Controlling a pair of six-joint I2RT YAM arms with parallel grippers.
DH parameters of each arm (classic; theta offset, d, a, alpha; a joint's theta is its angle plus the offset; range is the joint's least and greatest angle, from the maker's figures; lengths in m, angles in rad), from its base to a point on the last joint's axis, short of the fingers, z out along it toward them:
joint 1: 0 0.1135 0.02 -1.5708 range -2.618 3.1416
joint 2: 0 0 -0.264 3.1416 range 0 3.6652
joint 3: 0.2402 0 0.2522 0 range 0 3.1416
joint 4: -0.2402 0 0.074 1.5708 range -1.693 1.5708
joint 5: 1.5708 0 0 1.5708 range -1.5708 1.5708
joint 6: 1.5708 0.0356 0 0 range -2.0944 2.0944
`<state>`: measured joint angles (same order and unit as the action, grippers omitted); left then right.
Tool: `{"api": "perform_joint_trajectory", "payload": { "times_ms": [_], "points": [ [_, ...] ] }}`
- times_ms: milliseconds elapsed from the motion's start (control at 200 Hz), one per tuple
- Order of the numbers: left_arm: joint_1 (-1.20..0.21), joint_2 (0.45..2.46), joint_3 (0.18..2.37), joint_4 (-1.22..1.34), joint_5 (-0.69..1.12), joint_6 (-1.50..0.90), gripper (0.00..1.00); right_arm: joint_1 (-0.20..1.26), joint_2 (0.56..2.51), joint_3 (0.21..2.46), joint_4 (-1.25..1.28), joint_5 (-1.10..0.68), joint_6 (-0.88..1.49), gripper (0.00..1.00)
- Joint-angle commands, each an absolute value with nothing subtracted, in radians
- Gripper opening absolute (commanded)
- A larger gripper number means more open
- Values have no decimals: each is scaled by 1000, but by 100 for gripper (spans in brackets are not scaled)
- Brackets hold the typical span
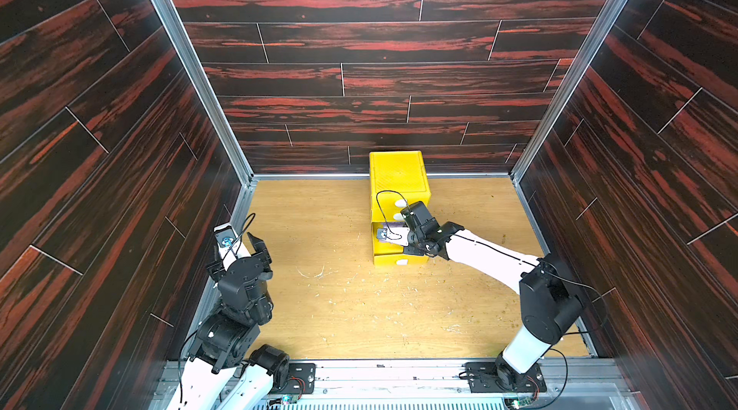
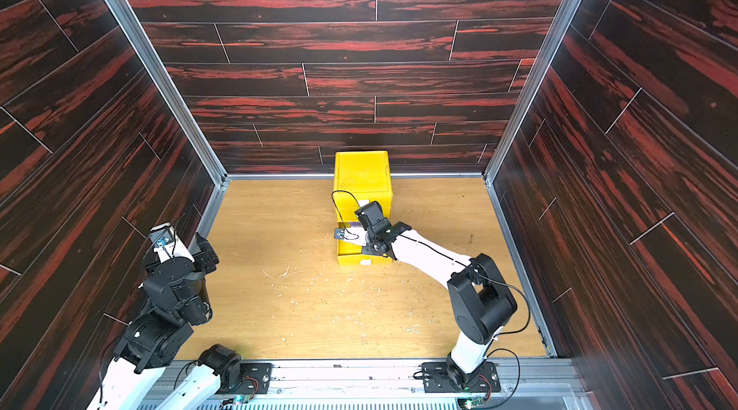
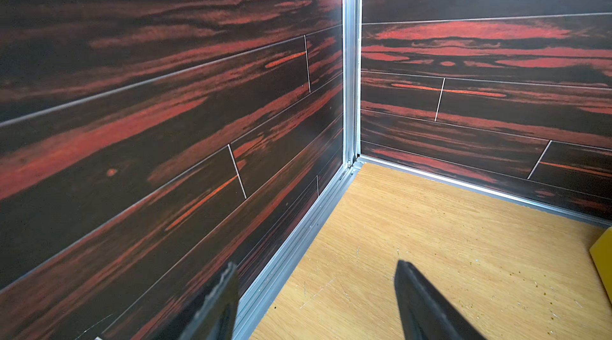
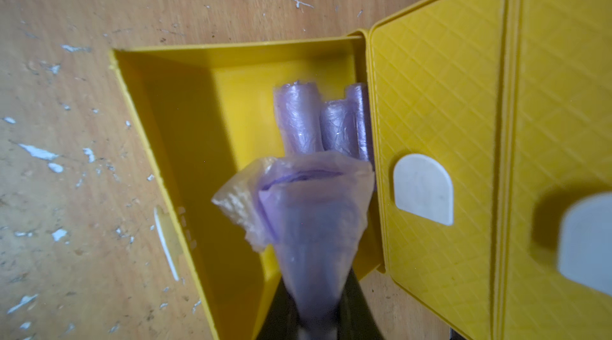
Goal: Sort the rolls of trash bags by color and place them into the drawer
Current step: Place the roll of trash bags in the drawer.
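Observation:
The drawer [image 1: 399,176] [image 2: 361,172] is a yellow cabinet standing at the back wall, with its bottom tray [image 4: 185,96] pulled out. In the right wrist view three lilac rolls of trash bags [image 4: 298,116] lie in that tray against the cabinet front. My right gripper [image 4: 314,288] hangs over the tray, shut on another lilac roll [image 4: 308,209] with a loose flap of film. My left gripper [image 3: 316,265] [image 1: 258,246] is open and holds nothing, raised by the left wall. No pink or green rolls show.
The two upper drawer fronts [image 4: 437,116] are shut, each with a white tab [image 4: 424,189]. The scratched wooden floor [image 1: 359,308] is boxed in by dark red panel walls with aluminium rails [image 3: 298,245]. A yellow cabinet corner [image 3: 602,262] edges into the left wrist view.

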<state>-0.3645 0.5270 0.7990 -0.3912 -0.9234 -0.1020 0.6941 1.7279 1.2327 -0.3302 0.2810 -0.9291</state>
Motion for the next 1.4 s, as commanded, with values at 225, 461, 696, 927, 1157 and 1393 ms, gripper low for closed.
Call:
{"api": "perform_joint_trajectory", "payload": {
  "times_ms": [225,461,696,927,1157,1393],
  "points": [
    [-359,523,784,-399,-916,-107,78,680,1815,1193,-219,202,-940,2],
    [-359,526,785,-400,-911,-99,78,680,1867,1201,-218,202,-936,4],
    [-359,531,789,-406,-909,-97,78,680,1881,1207,-218,213,-928,14],
    [-359,528,790,-406,-910,-98,78,680,1902,1236,-230,221,-924,24],
    [-359,529,788,-406,-911,-95,78,680,1918,1266,-254,215,-924,29],
    [-359,529,788,-406,-911,-93,78,680,1921,1301,-317,214,-924,36]
  ]
}}
